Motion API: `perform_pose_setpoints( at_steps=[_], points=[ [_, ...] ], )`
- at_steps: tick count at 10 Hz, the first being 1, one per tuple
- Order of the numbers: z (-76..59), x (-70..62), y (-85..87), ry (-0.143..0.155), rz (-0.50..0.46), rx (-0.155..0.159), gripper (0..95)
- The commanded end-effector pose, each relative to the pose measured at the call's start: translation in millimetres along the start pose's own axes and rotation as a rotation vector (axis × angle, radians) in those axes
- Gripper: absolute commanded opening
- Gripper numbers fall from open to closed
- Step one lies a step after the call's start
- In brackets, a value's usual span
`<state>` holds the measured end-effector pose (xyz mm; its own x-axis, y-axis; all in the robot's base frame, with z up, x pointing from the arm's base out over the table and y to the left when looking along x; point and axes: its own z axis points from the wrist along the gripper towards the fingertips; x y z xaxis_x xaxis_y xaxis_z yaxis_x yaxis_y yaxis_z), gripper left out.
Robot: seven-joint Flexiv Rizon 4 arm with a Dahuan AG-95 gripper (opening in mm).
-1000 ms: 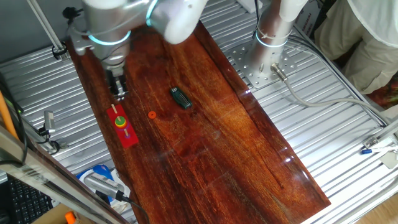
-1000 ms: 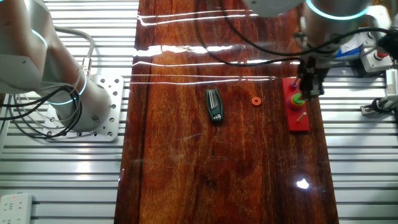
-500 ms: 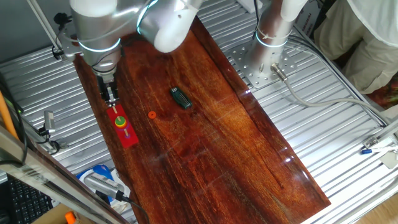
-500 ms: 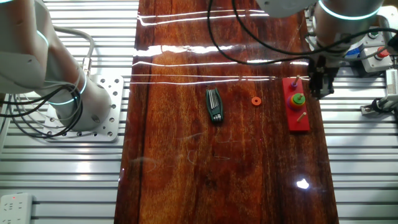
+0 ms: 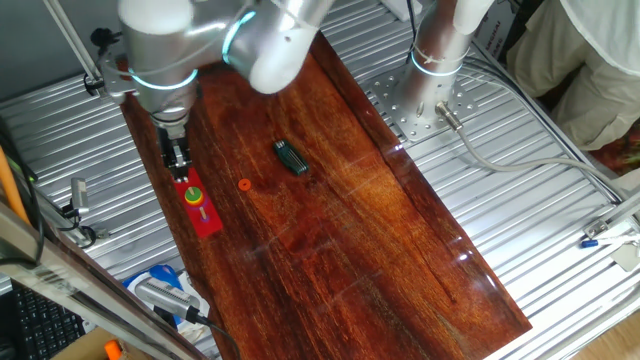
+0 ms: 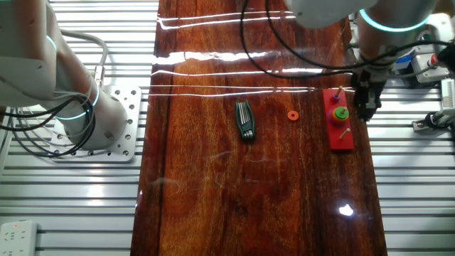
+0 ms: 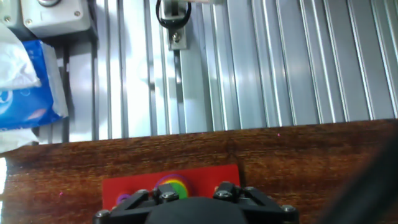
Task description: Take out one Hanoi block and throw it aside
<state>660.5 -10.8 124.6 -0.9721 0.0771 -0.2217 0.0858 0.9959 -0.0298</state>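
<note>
On the desk [image 5: 330, 215] edge nearest the gripper [image 5: 179, 170], the Hanoi block [image 5: 193, 193] sat ringed on a peg of the red base [image 5: 201, 208], just beyond and below the fingers, apart from them. The fingers were apart, but the extent of their spread could not be told. Farther off lay the orange ring [image 5: 244, 184].

two overhead views — opposite sides, hand view close
</note>
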Motion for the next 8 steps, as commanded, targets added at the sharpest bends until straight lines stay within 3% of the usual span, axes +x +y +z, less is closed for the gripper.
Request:
perform_pose_setpoints(
  at_steps=[1,3,6,8],
  points=[
    [2.3,-1.7,5.2,0.017,0.021,-0.017,57.0],
    [6.2,0.3,12.0,0.002,0.031,0.009,57.0],
    [12.0,8.0,7.8,-0.009,0.005,0.038,57.0],
    [21.7,21.6,3.1,-0.031,-0.011,0.031,57.0]
  ],
)
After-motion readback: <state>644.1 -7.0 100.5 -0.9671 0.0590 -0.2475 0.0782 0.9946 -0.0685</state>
